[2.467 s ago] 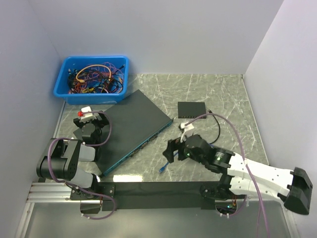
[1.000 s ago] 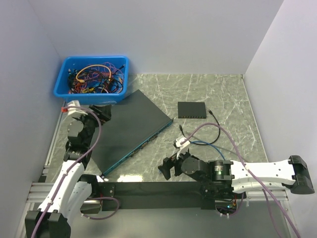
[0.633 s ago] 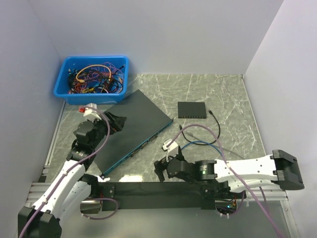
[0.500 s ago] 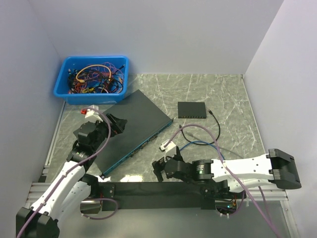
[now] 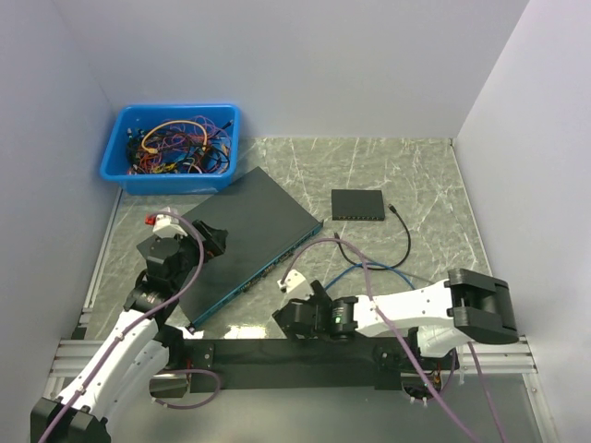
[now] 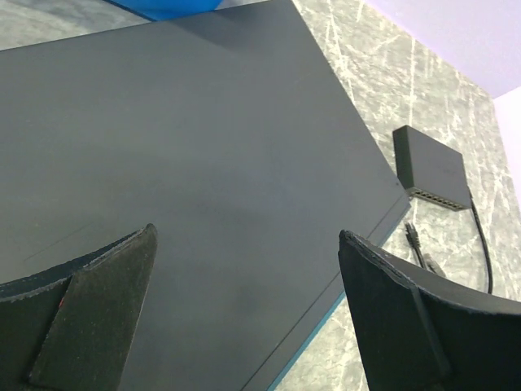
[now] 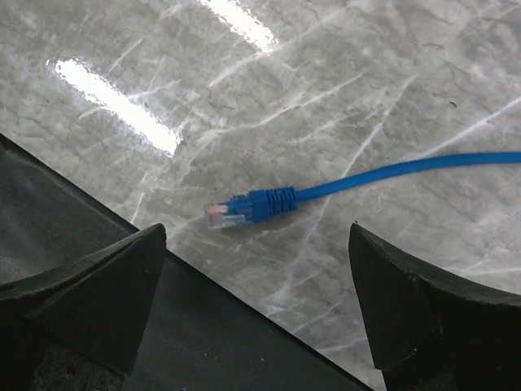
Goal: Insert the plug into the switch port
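Observation:
The blue cable (image 7: pixel 407 169) lies on the marble, and its clear plug (image 7: pixel 221 215) points left, close to the black strip at the table's near edge. My right gripper (image 7: pixel 257 230) hangs open just above the plug, which shows between the fingers and is untouched. In the top view the right gripper (image 5: pixel 284 323) hides the plug. The large dark switch (image 5: pixel 247 238) lies at an angle, its port face (image 5: pixel 270 270) turned toward the lower right. My left gripper (image 6: pixel 247 234) is open over the switch's flat top (image 6: pixel 187 155) and holds nothing.
A small black switch (image 5: pixel 358 204) sits right of the big one, with a black cable (image 5: pixel 407 242) curling beside it. A blue bin (image 5: pixel 172 179) of tangled wires stands at the back left. The black rail (image 5: pixel 277 352) runs along the near edge.
My right arm has swung left and toward the near edge, ending over the blue plug. The left gripper has moved from beside the bin to above the switch's left part.

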